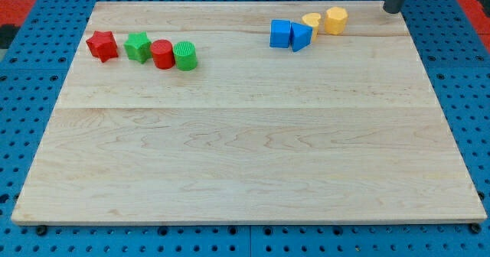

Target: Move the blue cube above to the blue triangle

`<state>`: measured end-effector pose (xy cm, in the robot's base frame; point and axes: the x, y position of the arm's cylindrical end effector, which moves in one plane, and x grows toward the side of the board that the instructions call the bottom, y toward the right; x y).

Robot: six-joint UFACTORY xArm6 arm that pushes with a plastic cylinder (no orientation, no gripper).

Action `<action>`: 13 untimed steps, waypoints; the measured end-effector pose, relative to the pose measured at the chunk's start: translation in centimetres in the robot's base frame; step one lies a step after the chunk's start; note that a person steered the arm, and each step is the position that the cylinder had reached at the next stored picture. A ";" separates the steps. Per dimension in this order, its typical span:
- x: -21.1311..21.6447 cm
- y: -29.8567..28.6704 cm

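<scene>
The blue cube (280, 34) sits near the view's top, right of centre, on the wooden board (245, 150). The blue triangle (300, 37) touches its right side. My tip (393, 11) is at the view's top right corner, just inside the board's top edge, well to the right of both blue blocks and touching no block.
Two yellow blocks (311, 23) (335, 20) stand just right of and above the blue triangle. At the view's top left stand a red star (102, 46), a green star (138, 47), a red cylinder (161, 54) and a green cylinder (185, 56) in a row.
</scene>
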<state>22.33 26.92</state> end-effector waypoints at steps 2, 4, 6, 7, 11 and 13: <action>4.8 -4.0; 11.0 -12.9; 7.9 -23.0; 5.6 -23.5; 3.4 -26.7; 1.9 -20.5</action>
<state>24.27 6.39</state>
